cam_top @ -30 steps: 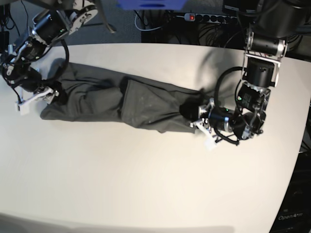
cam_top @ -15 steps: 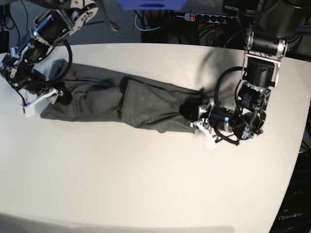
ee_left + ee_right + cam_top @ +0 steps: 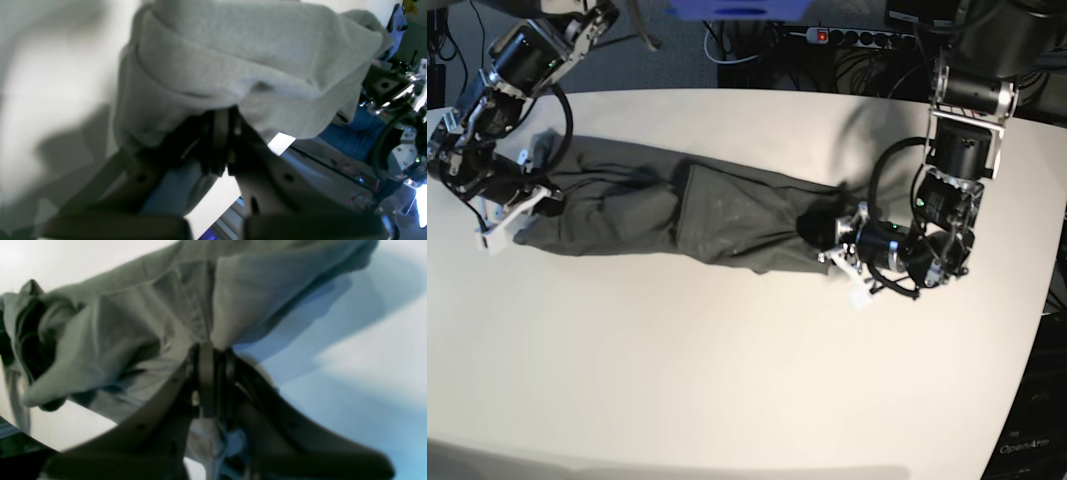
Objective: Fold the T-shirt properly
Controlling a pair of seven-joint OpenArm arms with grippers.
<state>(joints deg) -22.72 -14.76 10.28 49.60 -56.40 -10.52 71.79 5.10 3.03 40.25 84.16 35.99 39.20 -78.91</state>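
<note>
Across the middle of the table (image 3: 727, 380), the T-shirt (image 3: 677, 215) lies in a long band. The left gripper (image 3: 832, 243) and right gripper (image 3: 517, 205) each pinch an end; next likely calls for lifting both ends together.

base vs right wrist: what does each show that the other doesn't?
Only base: the whole T-shirt lying as a long band across the white table, the left gripper at its far end, and the power strip behind the table.

Only right wrist: the right gripper close up, jaws shut on a fold of the cloth, with a seam running into the pinch.

Both: the T-shirt's end at the right gripper, and the table surface.
</note>
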